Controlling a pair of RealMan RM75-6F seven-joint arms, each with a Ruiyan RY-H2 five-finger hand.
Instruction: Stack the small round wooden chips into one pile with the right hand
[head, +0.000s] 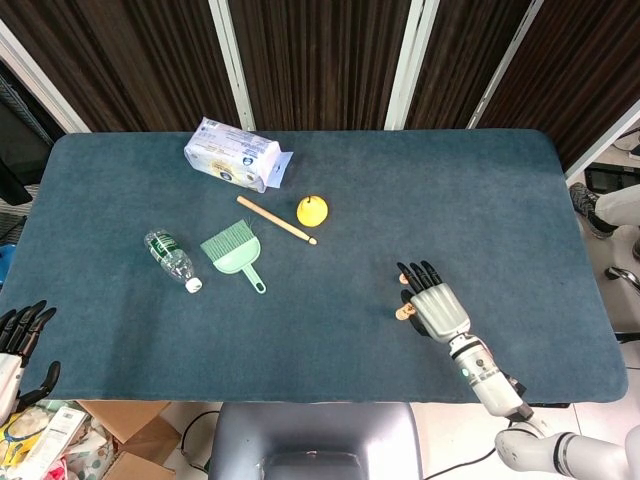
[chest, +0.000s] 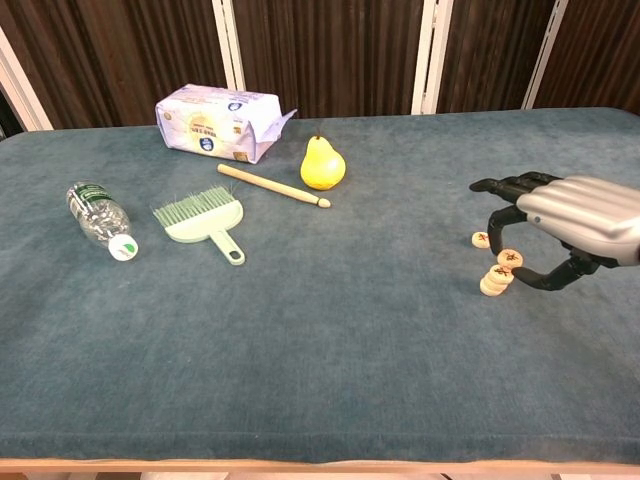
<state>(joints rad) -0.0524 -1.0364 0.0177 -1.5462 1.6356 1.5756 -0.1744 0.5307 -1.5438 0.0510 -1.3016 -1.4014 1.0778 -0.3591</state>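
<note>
My right hand hovers over the chips near the table's right side and pinches one small round wooden chip between a finger and the thumb. That chip sits just above and slightly right of a short pile of chips, and whether the two touch cannot be told. One more chip lies flat on the cloth just behind the pile. In the head view the right hand covers most of the chips, and the pile and the single chip peek out at its left. My left hand hangs off the table's lower left with fingers spread.
A yellow pear, a wooden stick, a green hand brush, a lying plastic bottle and a tissue pack occupy the left and back of the blue table.
</note>
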